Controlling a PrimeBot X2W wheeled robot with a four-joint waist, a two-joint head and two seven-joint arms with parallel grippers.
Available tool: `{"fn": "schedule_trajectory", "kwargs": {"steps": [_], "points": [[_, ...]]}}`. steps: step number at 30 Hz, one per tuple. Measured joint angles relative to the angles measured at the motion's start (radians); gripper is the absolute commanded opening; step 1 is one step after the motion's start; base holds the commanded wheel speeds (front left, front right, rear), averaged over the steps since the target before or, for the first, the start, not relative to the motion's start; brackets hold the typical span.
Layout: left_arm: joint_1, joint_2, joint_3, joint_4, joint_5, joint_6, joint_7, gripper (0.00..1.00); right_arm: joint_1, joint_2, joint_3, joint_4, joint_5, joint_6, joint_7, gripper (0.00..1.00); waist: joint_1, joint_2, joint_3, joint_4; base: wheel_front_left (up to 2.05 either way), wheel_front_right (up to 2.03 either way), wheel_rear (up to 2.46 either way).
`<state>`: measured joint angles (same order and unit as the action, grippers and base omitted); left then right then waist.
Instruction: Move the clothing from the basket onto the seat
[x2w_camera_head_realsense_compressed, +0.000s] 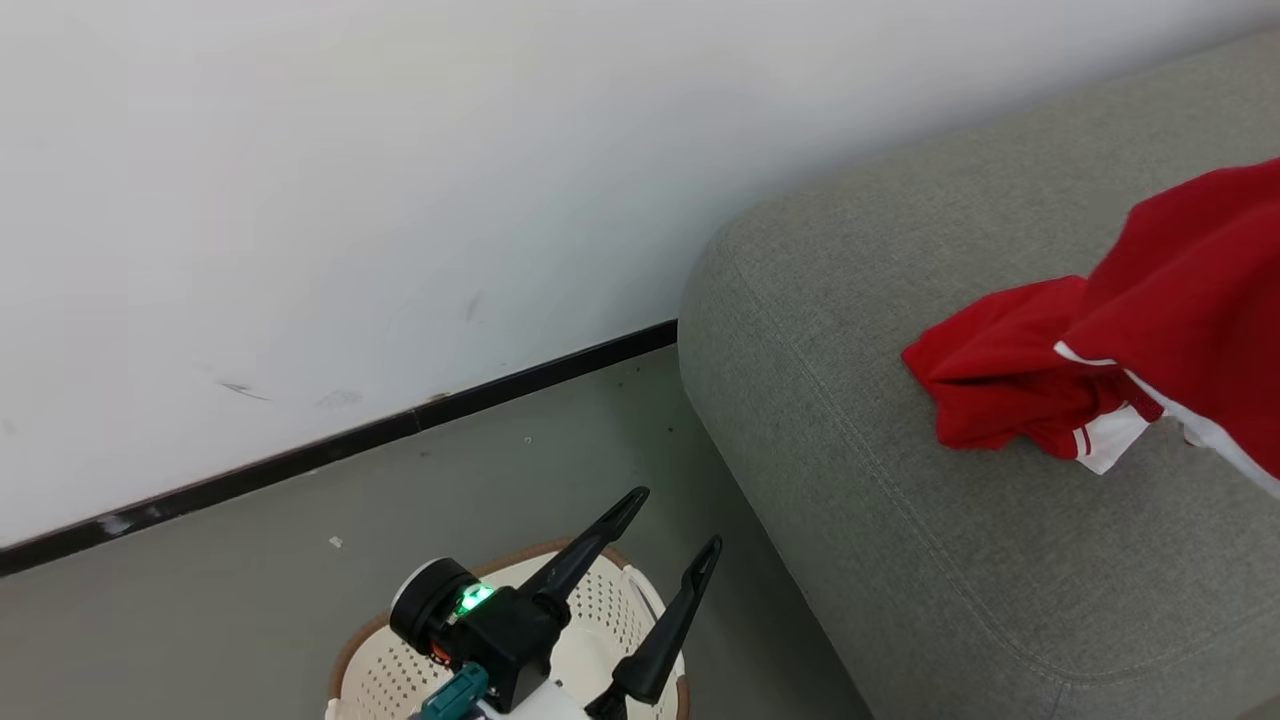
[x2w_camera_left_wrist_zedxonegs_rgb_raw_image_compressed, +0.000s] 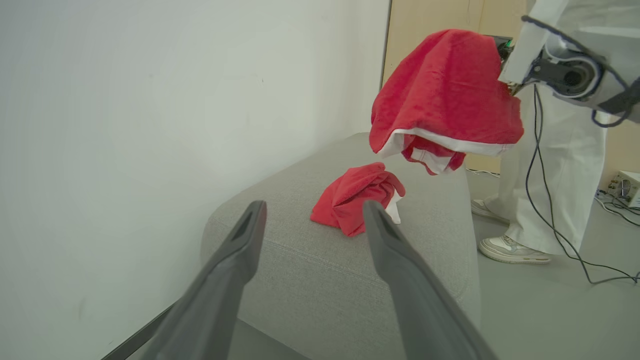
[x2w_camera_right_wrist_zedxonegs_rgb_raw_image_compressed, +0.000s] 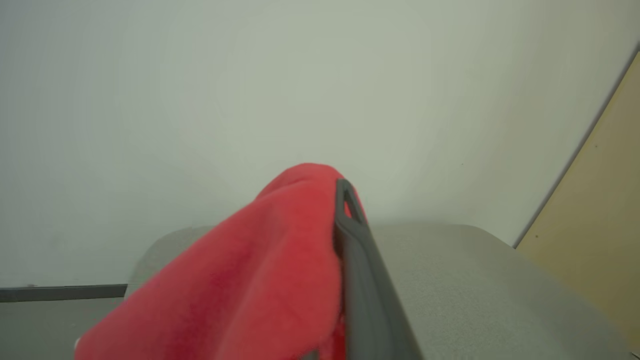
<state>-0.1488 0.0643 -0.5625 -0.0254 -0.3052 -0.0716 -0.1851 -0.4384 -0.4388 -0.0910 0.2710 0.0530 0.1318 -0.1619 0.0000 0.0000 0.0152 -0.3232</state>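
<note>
A crumpled red garment (x2w_camera_head_realsense_compressed: 1005, 385) (x2w_camera_left_wrist_zedxonegs_rgb_raw_image_compressed: 355, 197) with white trim lies on the grey seat (x2w_camera_head_realsense_compressed: 850, 480) (x2w_camera_left_wrist_zedxonegs_rgb_raw_image_compressed: 300, 255) (x2w_camera_right_wrist_zedxonegs_rgb_raw_image_compressed: 450, 285). A second red garment (x2w_camera_head_realsense_compressed: 1200, 290) (x2w_camera_left_wrist_zedxonegs_rgb_raw_image_compressed: 445, 90) (x2w_camera_right_wrist_zedxonegs_rgb_raw_image_compressed: 260, 280) hangs above the seat, draped over my right gripper (x2w_camera_right_wrist_zedxonegs_rgb_raw_image_compressed: 332, 190), which looks shut on it; one dark finger (x2w_camera_right_wrist_zedxonegs_rgb_raw_image_compressed: 357, 270) shows and the other is hidden under fabric. My left gripper (x2w_camera_head_realsense_compressed: 676, 520) (x2w_camera_left_wrist_zedxonegs_rgb_raw_image_compressed: 314, 206) is open and holds nothing, hovering over the cream perforated basket (x2w_camera_head_realsense_compressed: 375, 680) on the floor. The basket's inside is mostly hidden by the arm.
A white wall with a dark skirting strip (x2w_camera_head_realsense_compressed: 350, 440) runs behind the seat and basket. A person's legs in white trousers (x2w_camera_left_wrist_zedxonegs_rgb_raw_image_compressed: 555, 165) and pale shoes (x2w_camera_left_wrist_zedxonegs_rgb_raw_image_compressed: 510, 247) stand beside the seat's far side, with dark cables (x2w_camera_left_wrist_zedxonegs_rgb_raw_image_compressed: 565, 240) on the grey floor.
</note>
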Motion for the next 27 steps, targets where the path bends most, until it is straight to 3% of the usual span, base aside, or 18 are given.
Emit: {"fn": "schedule_trajectory", "kwargs": {"steps": [7, 16, 27], "points": [[-0.019, 0.000, -0.014, -0.035, 0.016, 0.000, 0.018, 1.00, -0.068, -0.054, -0.030, 0.073, -0.003, 0.000, 0.015, 0.00, 0.0000, 0.0000, 0.046, 0.016, 0.00, 0.00, 0.00], [-0.077, 0.000, -0.038, -0.094, 0.055, 0.003, 0.044, 1.00, -0.127, -0.062, -0.065, 0.156, -0.058, 0.000, -0.016, 0.00, 0.0000, 0.0000, 0.117, 0.045, 0.00, 0.00, 0.00], [-0.122, 0.002, -0.039, -0.119, 0.070, 0.003, 0.059, 1.00, -0.112, 0.051, -0.127, 0.302, -0.084, 0.000, -0.050, 0.00, 0.0000, 0.0000, 0.207, 0.085, 0.00, 0.00, 0.00]]}}
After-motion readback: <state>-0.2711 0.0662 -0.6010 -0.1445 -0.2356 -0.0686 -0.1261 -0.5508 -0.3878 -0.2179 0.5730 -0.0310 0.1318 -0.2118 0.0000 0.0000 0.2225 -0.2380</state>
